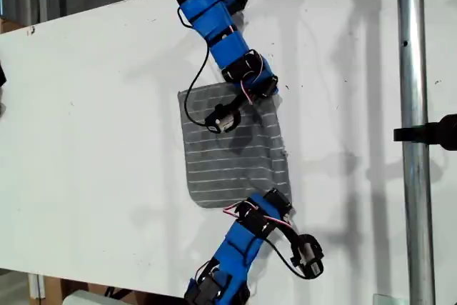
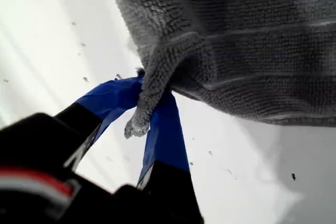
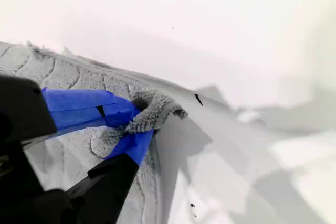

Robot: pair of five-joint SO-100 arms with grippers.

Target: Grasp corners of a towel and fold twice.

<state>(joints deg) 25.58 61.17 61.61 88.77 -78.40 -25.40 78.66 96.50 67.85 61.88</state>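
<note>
Grey terry with thin white stripes — the towel [image 1: 232,149] lies spread on the white table [image 1: 93,141], between two blue arms. My first gripper [image 2: 148,113] is clamped on one bunched corner [image 2: 143,109], the cloth lifted off the surface there. My second gripper [image 3: 135,127] pinches another corner [image 3: 156,110] — its blue fingers [image 3: 79,107] closed on the fold.

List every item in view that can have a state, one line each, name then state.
towel: lying on the table, mostly flat, two corners pinched and bunched.
my first gripper: shut on a towel corner, cloth tip poking out between the fingers.
my second gripper: shut on another towel corner, fabric gathered at its tips.
table: white, bare around the towel apart from small specks.
</note>
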